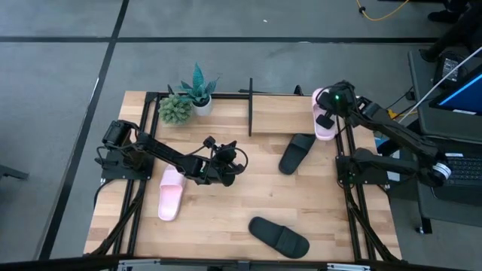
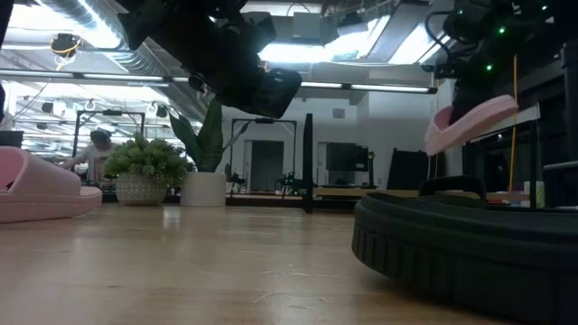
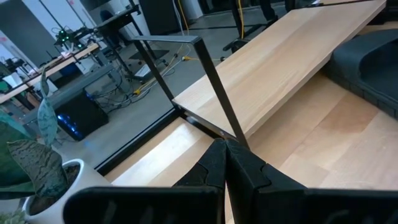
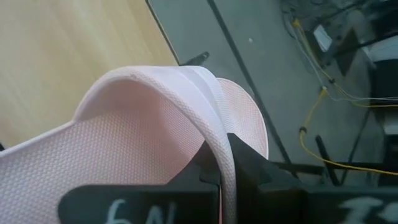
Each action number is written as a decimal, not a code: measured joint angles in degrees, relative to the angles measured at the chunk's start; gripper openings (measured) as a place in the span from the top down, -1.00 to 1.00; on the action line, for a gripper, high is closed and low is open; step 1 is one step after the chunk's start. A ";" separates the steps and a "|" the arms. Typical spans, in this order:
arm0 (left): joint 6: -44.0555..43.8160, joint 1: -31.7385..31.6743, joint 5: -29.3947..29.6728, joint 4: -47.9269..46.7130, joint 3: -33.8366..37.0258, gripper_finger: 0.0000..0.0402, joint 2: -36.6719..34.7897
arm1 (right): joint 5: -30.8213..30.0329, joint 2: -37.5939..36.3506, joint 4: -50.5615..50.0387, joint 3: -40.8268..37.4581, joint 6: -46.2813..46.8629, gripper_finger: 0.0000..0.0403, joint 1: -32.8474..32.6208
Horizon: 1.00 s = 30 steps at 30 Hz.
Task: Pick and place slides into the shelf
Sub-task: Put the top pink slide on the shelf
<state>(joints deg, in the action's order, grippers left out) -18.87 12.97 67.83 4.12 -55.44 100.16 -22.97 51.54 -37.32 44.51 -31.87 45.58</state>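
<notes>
Right end effector [image 4: 225,163] pinches a textured pink slide's [image 4: 134,146] curved strap.

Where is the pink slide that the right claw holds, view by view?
High: the pale pink slip-on slide, at the wood-board shelf's right end.
Low: upper right, lifted.
Left wrist: not in it.
Right wrist: fills the frame, strap pinched.
Shared landmark: the shelf.

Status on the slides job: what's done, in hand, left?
Done: nothing rests on the shelf board yet. In hand: right gripper shut on a pink slide's strap, held up at the shelf's right end. Left: second pink slide and two black slides lie on the table. Left gripper shut, empty, mid-table.
</notes>
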 joint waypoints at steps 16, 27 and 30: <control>0.04 -0.37 0.21 -0.04 0.00 1.00 0.00 | 4.31 1.02 3.94 -6.38 -3.28 0.94 7.20; 1.49 -0.48 0.20 -0.13 0.00 1.00 0.00 | 1.59 0.91 7.55 -6.95 -3.31 0.94 7.20; 1.51 -0.48 0.20 -0.12 0.00 1.00 0.00 | 1.59 0.91 7.24 -6.95 -3.39 0.94 7.20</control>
<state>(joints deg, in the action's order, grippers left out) -17.37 12.49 68.04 4.00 -55.44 100.16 -21.39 52.45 -30.08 37.56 -35.25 52.77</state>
